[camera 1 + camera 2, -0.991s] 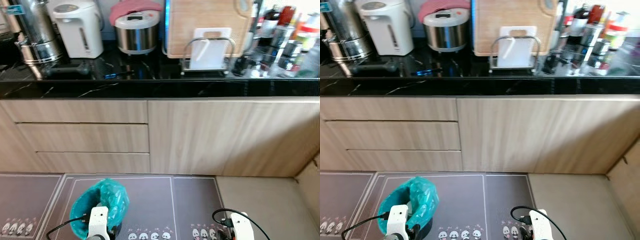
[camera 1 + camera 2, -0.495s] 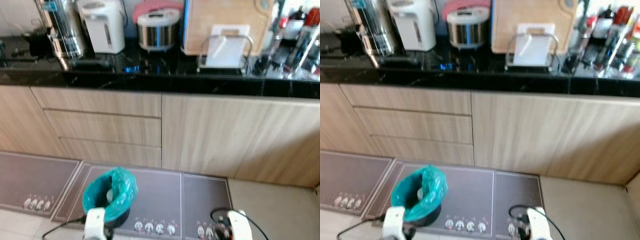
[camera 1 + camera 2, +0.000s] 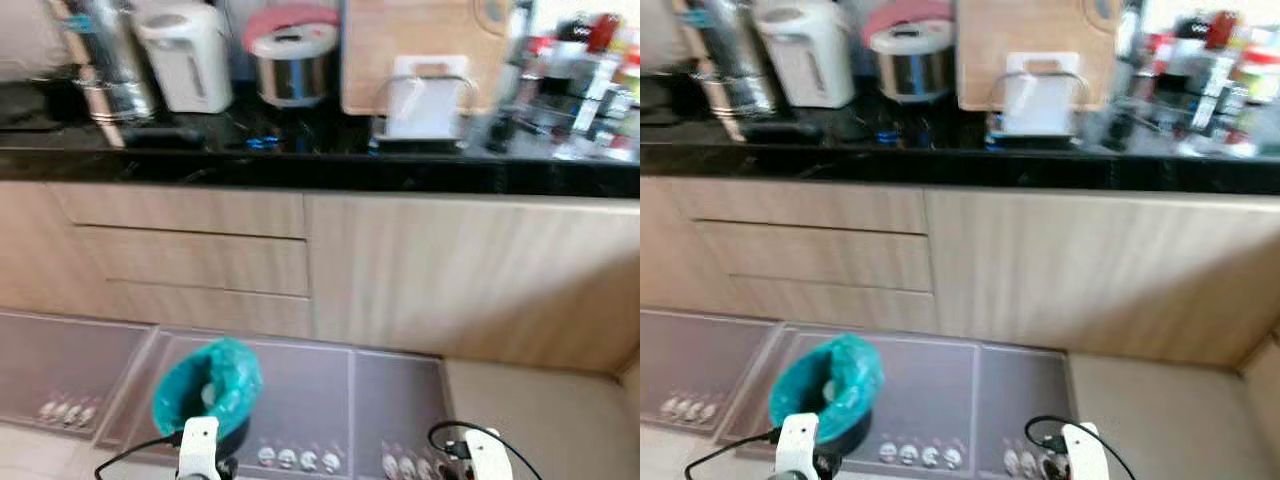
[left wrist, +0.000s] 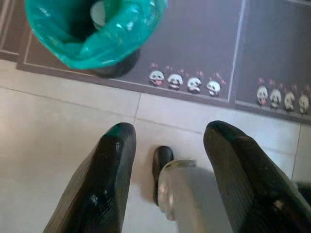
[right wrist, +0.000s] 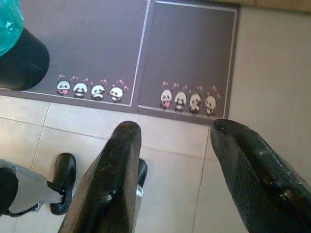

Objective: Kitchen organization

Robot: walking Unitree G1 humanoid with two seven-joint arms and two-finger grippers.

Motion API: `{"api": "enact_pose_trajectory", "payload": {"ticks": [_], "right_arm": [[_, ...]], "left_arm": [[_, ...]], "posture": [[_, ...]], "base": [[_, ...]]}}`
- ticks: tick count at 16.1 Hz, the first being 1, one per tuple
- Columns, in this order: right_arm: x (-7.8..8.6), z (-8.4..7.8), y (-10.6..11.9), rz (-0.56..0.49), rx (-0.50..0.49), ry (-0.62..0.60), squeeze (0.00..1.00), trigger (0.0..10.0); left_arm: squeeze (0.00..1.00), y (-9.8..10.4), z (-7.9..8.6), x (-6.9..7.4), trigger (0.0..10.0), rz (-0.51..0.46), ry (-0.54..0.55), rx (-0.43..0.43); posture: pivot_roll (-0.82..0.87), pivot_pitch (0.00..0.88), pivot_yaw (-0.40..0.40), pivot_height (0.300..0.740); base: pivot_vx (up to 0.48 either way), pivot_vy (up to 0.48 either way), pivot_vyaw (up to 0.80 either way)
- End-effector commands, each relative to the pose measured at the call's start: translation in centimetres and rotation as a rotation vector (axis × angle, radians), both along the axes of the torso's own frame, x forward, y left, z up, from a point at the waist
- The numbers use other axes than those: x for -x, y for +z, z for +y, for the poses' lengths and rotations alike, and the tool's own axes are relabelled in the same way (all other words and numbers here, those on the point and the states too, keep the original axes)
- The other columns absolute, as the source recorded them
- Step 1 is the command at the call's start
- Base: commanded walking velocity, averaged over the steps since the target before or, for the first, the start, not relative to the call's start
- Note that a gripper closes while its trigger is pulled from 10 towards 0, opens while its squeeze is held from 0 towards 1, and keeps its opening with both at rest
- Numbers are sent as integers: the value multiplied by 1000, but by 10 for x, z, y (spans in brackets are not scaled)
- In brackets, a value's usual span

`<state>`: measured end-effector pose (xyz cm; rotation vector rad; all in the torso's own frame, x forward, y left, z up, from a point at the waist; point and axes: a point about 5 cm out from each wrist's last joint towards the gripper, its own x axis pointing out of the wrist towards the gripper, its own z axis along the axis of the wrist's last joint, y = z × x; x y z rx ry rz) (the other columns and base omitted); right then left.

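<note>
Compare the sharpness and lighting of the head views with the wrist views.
Left and right eye views: motion-blurred throughout, bottles washed out by bright light. Left wrist view: sharp on the bin's green bag, left gripper fingers soft. Right wrist view: crisp panda mat, evenly lit.

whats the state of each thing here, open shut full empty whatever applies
left gripper: open, empty, hanging above the floor
right gripper: open, empty, hanging above the floor
bin: open top, green bag lining it, standing on the mat
drawers: shut
cabinet door: shut
rice cooker: lid down
</note>
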<state>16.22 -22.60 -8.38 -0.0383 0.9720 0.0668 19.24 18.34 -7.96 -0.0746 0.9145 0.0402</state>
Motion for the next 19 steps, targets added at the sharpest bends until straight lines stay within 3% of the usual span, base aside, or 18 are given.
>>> {"api": "enact_pose_trajectory", "payload": {"ticks": [1,15,19], "right_arm": [[-8,4,3,-25,-12,2,0,10000],[-8,4,3,-24,-13,2,0,10000],[-8,4,3,-23,-14,3,0,10000]], "left_arm": [[0,1,4,0,10000,2,7,-11],[0,1,4,-1,10000,1,-4,-16],[0,1,4,-1,10000,1,-15,-17]], "posture": [[68,0,10,740],[70,0,8,740],[72,0,8,740]], "base": [[360,0,0],[367,-277,0],[0,-416,0]]}}
